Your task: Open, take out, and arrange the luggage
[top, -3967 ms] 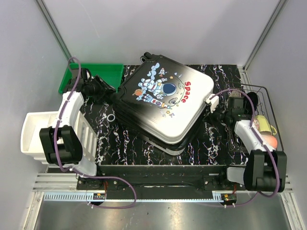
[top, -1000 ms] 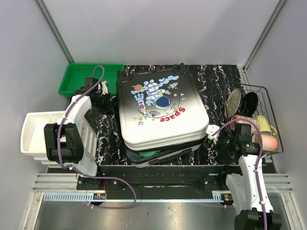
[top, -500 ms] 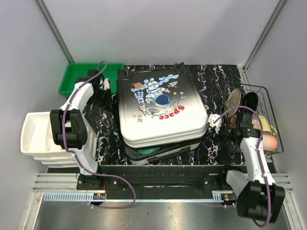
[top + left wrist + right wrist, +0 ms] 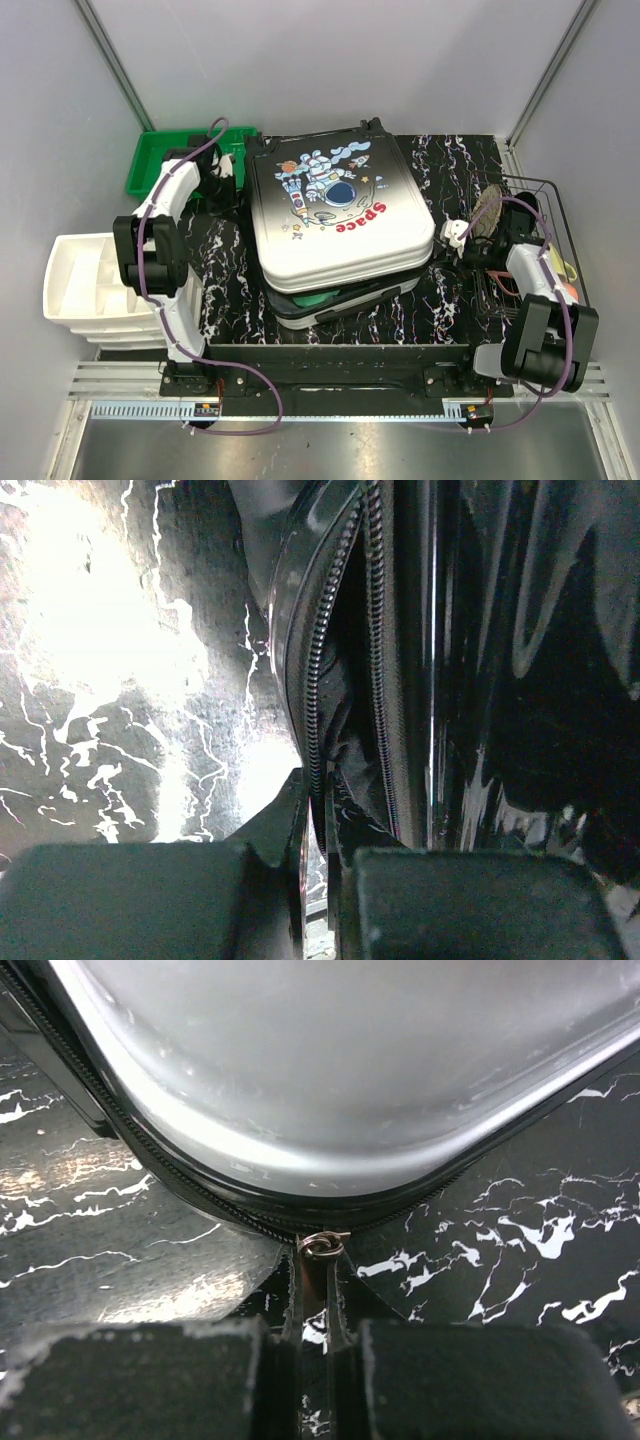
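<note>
R gripper (image 4: 315,1272) pinched tight on zip pull (image 4: 322,1244) at luggage (image 4: 350,1070) corner.

Left end effector (image 4: 222,186) pinched closed, far forward — right end effector (image 4: 457,236) pinched closed, angled inward

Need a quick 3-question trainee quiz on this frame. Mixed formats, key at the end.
1. True or false: the suitcase is zipped fully shut.
2. What is the right gripper pinching? A) a wheel B) the zipper pull C) a basket wire
3. Fill in: the bin at the table's far-left corner is ____.

Key
1. False. The lid gapes along the near side, and a green item shows inside.
2. B. The fingers are closed on the pull at the suitcase corner.
3. Green.
</note>
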`<state>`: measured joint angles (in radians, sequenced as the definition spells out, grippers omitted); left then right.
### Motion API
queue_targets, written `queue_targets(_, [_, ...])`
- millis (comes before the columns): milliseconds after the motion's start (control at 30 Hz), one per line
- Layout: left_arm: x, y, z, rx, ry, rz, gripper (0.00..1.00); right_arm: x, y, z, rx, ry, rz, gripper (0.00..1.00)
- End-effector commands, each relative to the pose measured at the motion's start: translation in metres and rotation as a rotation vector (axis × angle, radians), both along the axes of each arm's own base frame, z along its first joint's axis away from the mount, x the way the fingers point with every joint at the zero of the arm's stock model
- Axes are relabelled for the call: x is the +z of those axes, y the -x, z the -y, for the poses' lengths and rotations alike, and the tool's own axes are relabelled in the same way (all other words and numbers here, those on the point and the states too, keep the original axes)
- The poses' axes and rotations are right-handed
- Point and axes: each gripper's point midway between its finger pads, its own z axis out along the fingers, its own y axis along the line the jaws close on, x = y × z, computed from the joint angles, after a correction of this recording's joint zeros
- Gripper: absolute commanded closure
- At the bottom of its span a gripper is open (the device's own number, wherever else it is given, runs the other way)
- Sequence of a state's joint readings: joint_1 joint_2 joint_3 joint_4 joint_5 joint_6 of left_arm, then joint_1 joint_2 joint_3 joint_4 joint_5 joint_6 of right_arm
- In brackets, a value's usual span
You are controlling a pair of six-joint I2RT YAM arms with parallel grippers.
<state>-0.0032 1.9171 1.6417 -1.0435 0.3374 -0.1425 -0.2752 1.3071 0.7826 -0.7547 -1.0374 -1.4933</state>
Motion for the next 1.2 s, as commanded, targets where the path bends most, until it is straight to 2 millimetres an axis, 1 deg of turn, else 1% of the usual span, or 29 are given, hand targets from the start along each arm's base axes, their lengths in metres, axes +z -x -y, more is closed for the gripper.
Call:
queue_targets(0, [-0.001,-0.080,-0.044,-0.037,-0.200,0.278,1.00,0.041,-0.055,0.011,0.059,0.039,0.262,1.00])
queue_targets(33, [-0.003,-0.081,-0.044,-0.040,-0.205,0.277,1.00,0.040,-0.060,0.017,0.043,0.055,0.240,1.00])
queue_targets(67, [-0.003,-0.082,-0.045,-0.038,-0.209,0.277,1.00,0.030,-0.060,0.019,0.045,0.045,0.185,1.00])
queue_targets(100, [-0.003,-0.083,-0.045,-0.037,-0.211,0.278,1.00,0.038,-0.070,0.022,0.051,0.053,0.207,1.00])
queue_targets(133, [-0.005,-0.083,-0.045,-0.035,-0.213,0.273,1.00,0.039,-0.073,0.022,0.063,0.050,0.211,1.00])
queue_targets(167, [-0.005,-0.085,-0.046,-0.036,-0.215,0.273,1.00,0.033,-0.074,0.021,0.074,0.028,0.182,1.00])
queue_targets(200, [-0.006,-0.085,-0.046,-0.036,-0.216,0.271,1.00,0.038,-0.079,0.020,0.090,0.025,0.202,1.00])
queue_targets(233, [-0.009,-0.086,-0.046,-0.036,-0.216,0.267,1.00,0.038,-0.081,0.018,0.119,0.030,0.230,1.00])
queue_targets(267, [-0.008,-0.088,-0.046,-0.034,-0.216,0.272,1.00,0.032,-0.083,0.014,0.140,0.033,0.228,1.00])
queue_targets(367, [-0.009,-0.089,-0.044,-0.061,-0.220,0.277,1.00,0.019,-0.085,0.010,0.184,0.053,0.248,1.00])
queue_targets(433, [-0.010,-0.090,-0.041,-0.081,-0.213,0.280,1.00,0.018,-0.086,0.006,0.226,0.056,0.275,1.00])
queue_targets(467, [-0.006,-0.092,-0.040,-0.084,-0.210,0.292,1.00,0.014,-0.076,0.002,0.245,0.034,0.226,1.00])
queue_targets(533, [-0.002,-0.092,-0.032,-0.110,-0.181,0.309,1.00,0.017,-0.070,-0.009,0.307,0.031,0.238,1.00])
queue_targets(567, [0.001,-0.093,-0.029,-0.113,-0.167,0.322,1.00,0.018,-0.058,-0.015,0.326,0.014,0.200,1.00])
queue_targets(600, [0.003,-0.093,-0.026,-0.118,-0.150,0.330,1.00,0.016,-0.047,-0.024,0.361,0.007,0.187,1.00])
queue_targets(633, [0.007,-0.091,-0.019,-0.134,-0.112,0.342,1.00,0.016,-0.040,-0.028,0.389,0.008,0.194,1.00])
queue_targets(667, [0.009,-0.091,-0.014,-0.148,-0.089,0.352,1.00,0.015,-0.023,-0.035,0.405,-0.009,0.159,1.00])
queue_targets(733, [0.016,-0.086,-0.007,-0.180,-0.054,0.374,1.00,0.016,-0.004,-0.046,0.444,-0.020,0.142,1.00])
queue_targets(767, [0.017,-0.084,0.003,-0.210,-0.051,0.383,1.00,0.016,0.015,-0.051,0.455,-0.033,0.110,1.00])
queue_targets(833, [0.018,-0.078,0.009,-0.238,-0.042,0.386,1.00,0.015,0.034,-0.057,0.481,-0.039,0.086,1.00])
queue_targets(867, [0.019,-0.075,0.011,-0.245,-0.036,0.385,0.96,0.016,0.050,-0.060,0.480,-0.046,0.064,1.00])
queue_targets(900, [0.021,-0.073,0.008,-0.239,-0.032,0.383,0.93,0.017,0.057,-0.061,0.472,-0.049,0.053,1.00])
queue_targets(933, [0.024,-0.071,0.007,-0.236,-0.014,0.383,0.80,0.017,0.063,-0.060,0.439,-0.049,-0.002,0.93])
queue_targets(967, [0.027,-0.068,0.006,-0.231,0.003,0.380,0.71,0.019,0.070,-0.058,0.423,-0.033,-0.013,0.87])
queue_targets(1000, [0.030,-0.068,-0.005,-0.207,0.019,0.378,0.62,0.020,0.073,-0.056,0.404,-0.017,-0.034,0.77])
queue_targets(1033, [0.040,-0.068,-0.005,-0.201,0.058,0.394,0.49,0.016,0.078,-0.051,0.349,0.008,-0.121,0.68])
queue_targets(1067, [0.044,-0.066,-0.014,-0.175,0.068,0.391,0.43,0.019,0.075,-0.046,0.310,0.032,-0.118,0.50])
queue_targets(1133, [0.062,-0.064,-0.017,-0.164,0.087,0.430,0.33,0.023,0.077,-0.035,0.226,0.036,-0.171,0.40])
queue_targets(1167, [0.068,-0.063,-0.020,-0.163,0.090,0.449,0.31,0.028,0.074,-0.024,0.167,0.037,-0.164,0.33])
